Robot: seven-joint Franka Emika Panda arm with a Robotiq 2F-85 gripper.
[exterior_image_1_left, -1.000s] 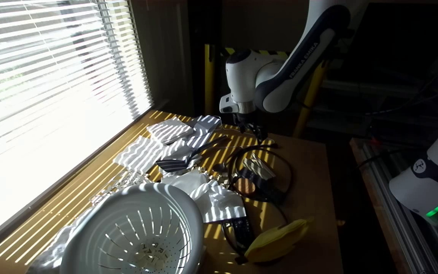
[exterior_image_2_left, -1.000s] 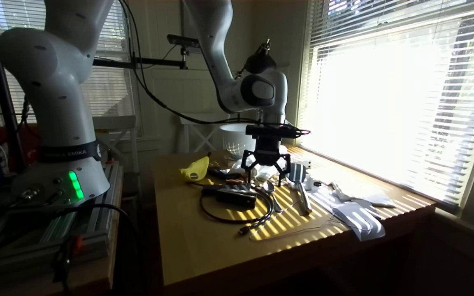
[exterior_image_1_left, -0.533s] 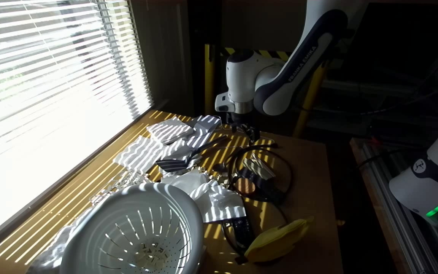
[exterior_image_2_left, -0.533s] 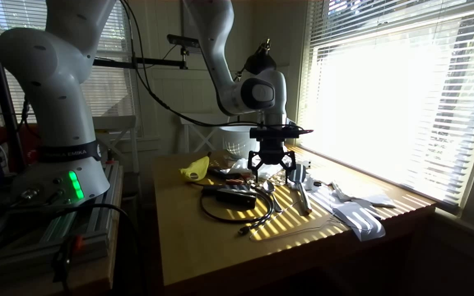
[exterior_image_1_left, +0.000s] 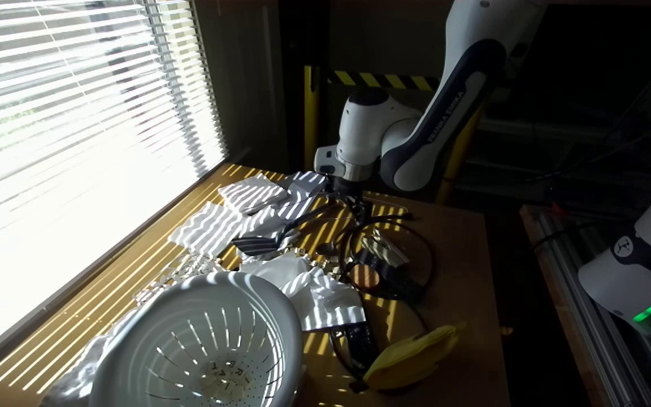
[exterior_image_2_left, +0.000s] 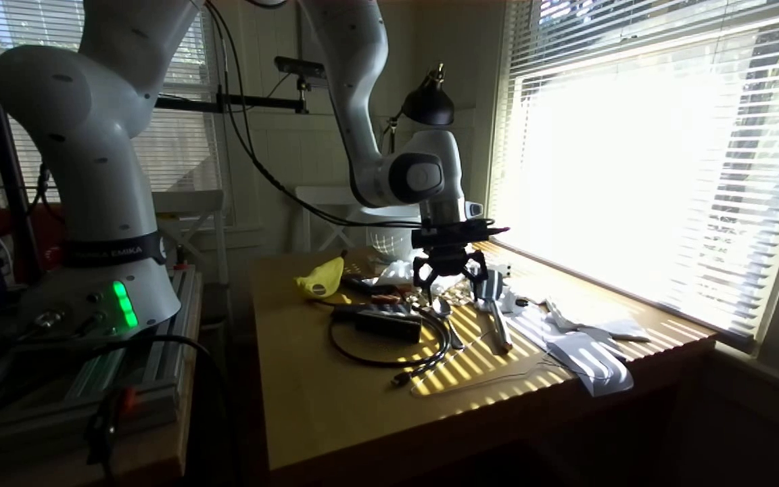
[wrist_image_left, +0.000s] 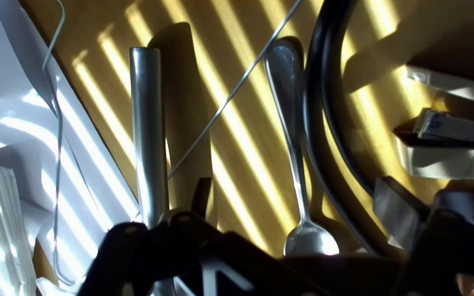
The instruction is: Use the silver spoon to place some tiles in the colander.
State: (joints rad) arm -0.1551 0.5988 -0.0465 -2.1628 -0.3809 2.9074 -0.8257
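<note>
White colander [exterior_image_1_left: 218, 294], lettered tiles [exterior_image_1_left: 227, 373] inside

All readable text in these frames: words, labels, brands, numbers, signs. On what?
"FRANKA EMIKA": arm link.
"FRAN", cut off by the picture edge: robot base.
"EMIKA", preceding letters too dark: band around the base.
Letters inside the colander: too small to read.
Mark on pale strip, wrist view: too blurred.

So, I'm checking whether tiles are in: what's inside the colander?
Dark letter-like marks show at the bottom of the colander; printed or loose, I can't tell. The picture's edge cuts off its near side, and in an exterior view its wall hides the inside.
</note>
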